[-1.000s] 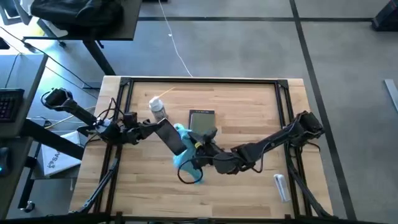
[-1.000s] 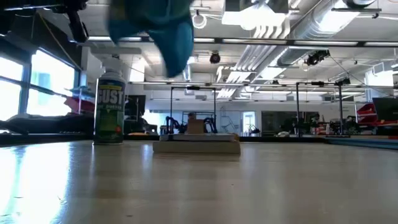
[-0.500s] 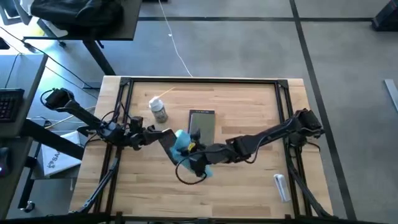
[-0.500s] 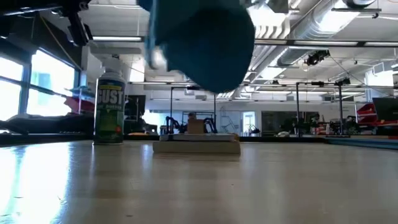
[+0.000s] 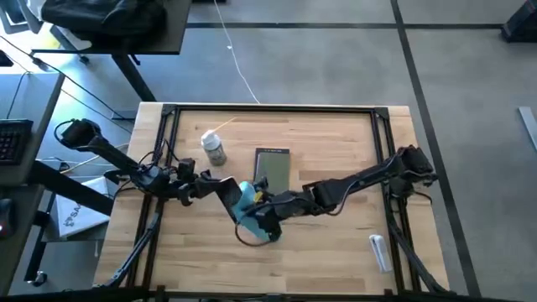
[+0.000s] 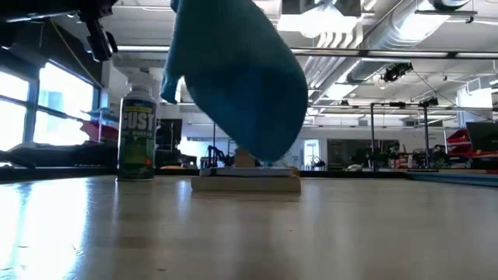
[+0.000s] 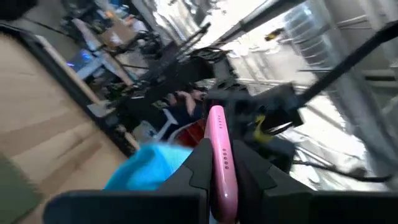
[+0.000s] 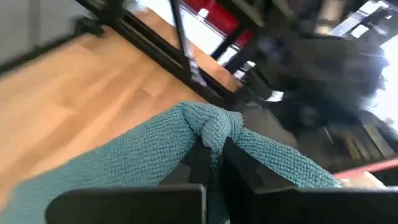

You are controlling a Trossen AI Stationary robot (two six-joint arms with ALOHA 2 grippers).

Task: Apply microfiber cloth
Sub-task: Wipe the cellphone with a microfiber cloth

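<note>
The turquoise microfiber cloth (image 5: 247, 195) hangs in the air over the table's middle, and my right gripper (image 5: 258, 206) is shut on it. Right beside it, my left gripper (image 5: 215, 185) is shut on a pink phone (image 5: 228, 198), held above the wood with its dark screen up. The cloth lies against the phone's right side. In the left wrist view the phone's pink edge (image 7: 219, 140) sticks out past my fingers, with the cloth (image 7: 149, 171) behind it. The low view shows the cloth (image 6: 233, 85) hanging as a bunch. My left gripper pinches the phone's near end (image 7: 221, 186) between its two fingers, one on each flat face. The fingers come level from the table's left and the phone runs on along them, lifted clear of the table. My right gripper pinches a bunched fold of the cloth (image 8: 214, 132) between its two fingertips, coming from the table's right. The rest of the cloth hangs slack to both sides and below, clear of the table.
A grey-green tablet (image 5: 272, 166) lies flat just beyond the grippers. A white-capped spray bottle (image 5: 214, 148) stands upright at the back left of the table. A small white object (image 5: 379, 252) lies near the front right corner. A black frame (image 5: 268, 109) rims the table.
My right gripper has gone toward the table's left with the cloth, up to the phone. The cloth now lies against the phone and hangs lower and wider in the low view. My left gripper has kept the phone in about the same place.
</note>
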